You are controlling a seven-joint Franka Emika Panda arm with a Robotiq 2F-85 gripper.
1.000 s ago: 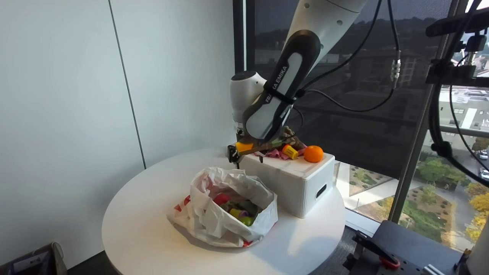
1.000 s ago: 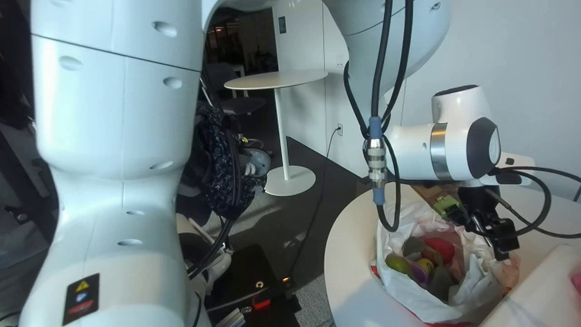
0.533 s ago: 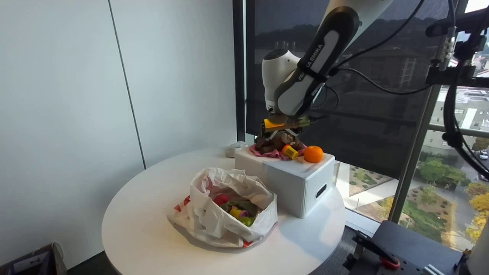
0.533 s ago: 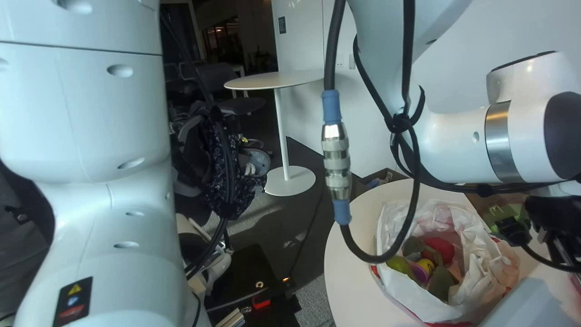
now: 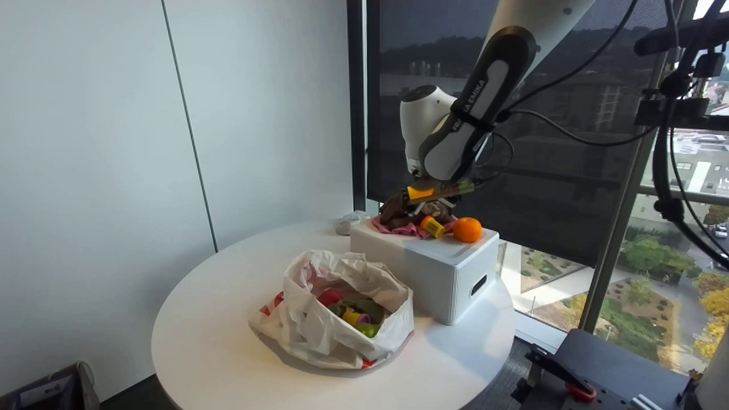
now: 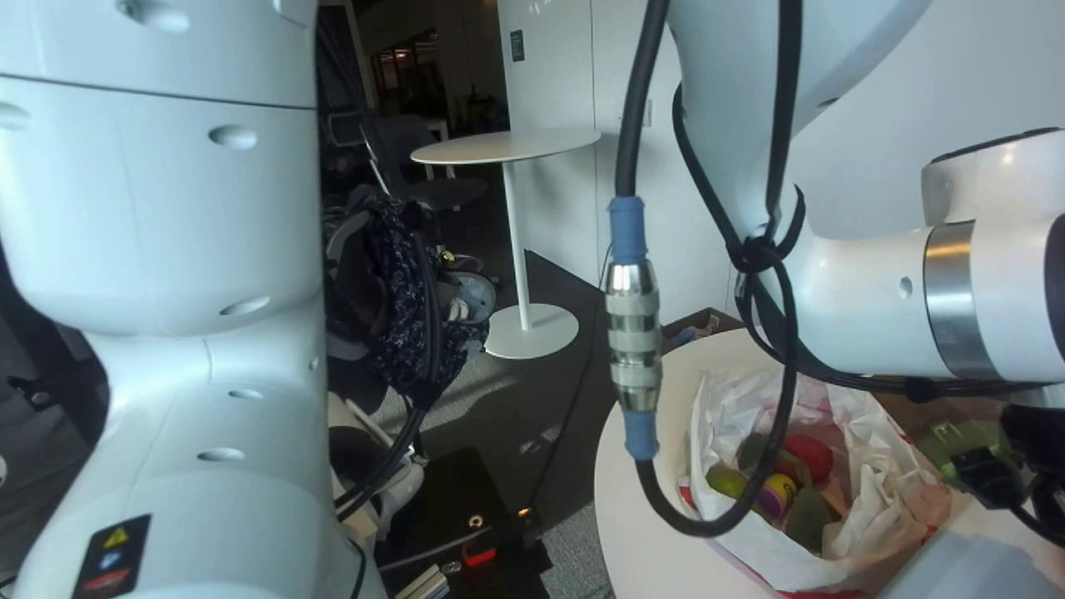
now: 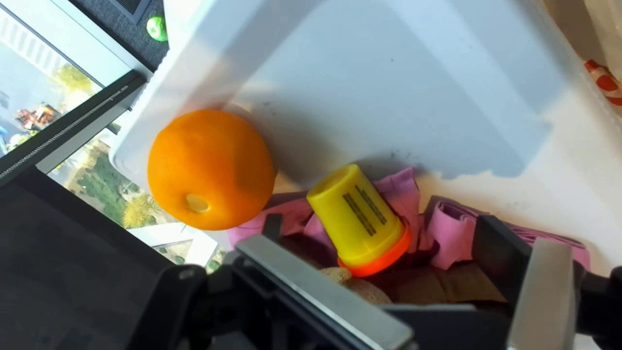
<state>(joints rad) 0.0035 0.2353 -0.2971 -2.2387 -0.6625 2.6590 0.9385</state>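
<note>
Tool (image 7: 384, 240) is hanging wide open, empty, near a yellow tub (image 7: 357, 216).
Tub is lying inward from a white box (image 5: 407, 279) corner; a tabletop (image 5: 211, 336) bag (image 5: 313, 336) is holding red and green items (image 5: 368, 329).

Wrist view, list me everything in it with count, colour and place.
box: 1, white, on table
table: 1, white, under box
cloth: 1, pink, on box
tub: 1, yellow and orange, tilted on cloth
fruit: 1, orange, on box beside tub
brown item: count unclear, brown, beside tub
bag: 1, white and red, right edge
possible apple: 1, green, on floor
window: 1, clear, left
shade: 1, dark, lower left
gripper: 1, black and silver, open, bottom
</note>
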